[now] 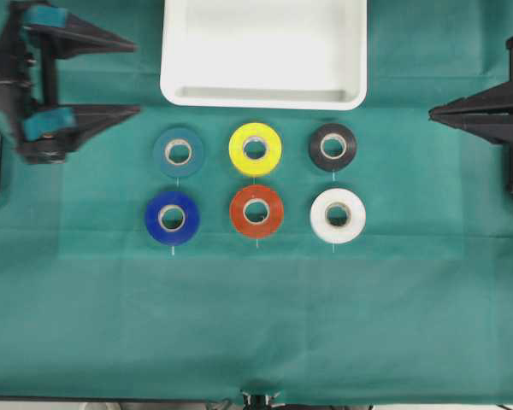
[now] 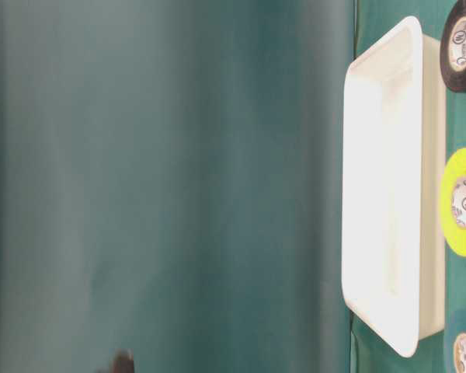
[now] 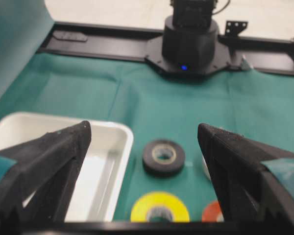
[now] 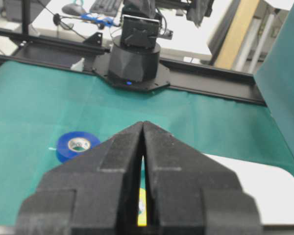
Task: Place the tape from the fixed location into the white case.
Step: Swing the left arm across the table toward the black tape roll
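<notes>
Tape (image 1: 333,147), the black roll you wanted, lay flat on the green cloth (image 1: 256,325) at the upper right of the six-roll grid in the overhead view, just below the lower right corner of the white case (image 1: 263,94). Directly under it sat the white roll (image 1: 338,215), and to its left the yellow roll (image 1: 255,149); both were close neighbours. Your left gripper (image 1: 132,75) hung at the upper left of that frame with its jaws spread wide and nothing between them, well apart from the tape. Your right gripper (image 1: 436,111), at the right edge, had its jaws pressed together and empty.

You risked most from that crowding: reaching across from the left, a wide jaw could have clipped the yellow roll or nudged the white one. You could also have caught the case's rim with the near finger, as the left wrist view showed the case (image 3: 122,147) just beside the tape (image 3: 163,157). A poorly centred pinch could have slid the roll sideways.
</notes>
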Robot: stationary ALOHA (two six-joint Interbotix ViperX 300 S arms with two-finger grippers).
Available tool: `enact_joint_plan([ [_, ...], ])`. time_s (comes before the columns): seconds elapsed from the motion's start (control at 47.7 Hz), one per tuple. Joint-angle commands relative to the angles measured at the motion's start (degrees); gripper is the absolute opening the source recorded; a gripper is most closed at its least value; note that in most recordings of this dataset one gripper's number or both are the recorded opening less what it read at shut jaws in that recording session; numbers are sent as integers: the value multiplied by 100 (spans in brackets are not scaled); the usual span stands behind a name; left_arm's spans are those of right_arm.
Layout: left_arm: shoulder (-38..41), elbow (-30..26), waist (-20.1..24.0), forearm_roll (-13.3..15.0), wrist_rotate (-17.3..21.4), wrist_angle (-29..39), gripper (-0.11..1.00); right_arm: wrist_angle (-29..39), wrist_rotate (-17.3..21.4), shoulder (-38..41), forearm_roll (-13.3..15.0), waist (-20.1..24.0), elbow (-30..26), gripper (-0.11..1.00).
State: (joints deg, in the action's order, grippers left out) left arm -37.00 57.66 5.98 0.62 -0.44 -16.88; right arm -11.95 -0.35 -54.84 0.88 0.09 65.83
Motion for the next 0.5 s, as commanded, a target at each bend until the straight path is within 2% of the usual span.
enact_joint_plan([
  [0.0, 475, -466, 18, 9, 18, -220, 100, -9, -9, 35, 9, 0, -176, 0],
  [0.23, 1837, -1608, 18, 9, 53, -316, 100, 26, -18, 35, 0, 0, -167, 0],
  [0.482, 2751, -2707, -44, -18, 105, -176, 100, 97, -26, 35, 53, 0, -167, 0],
])
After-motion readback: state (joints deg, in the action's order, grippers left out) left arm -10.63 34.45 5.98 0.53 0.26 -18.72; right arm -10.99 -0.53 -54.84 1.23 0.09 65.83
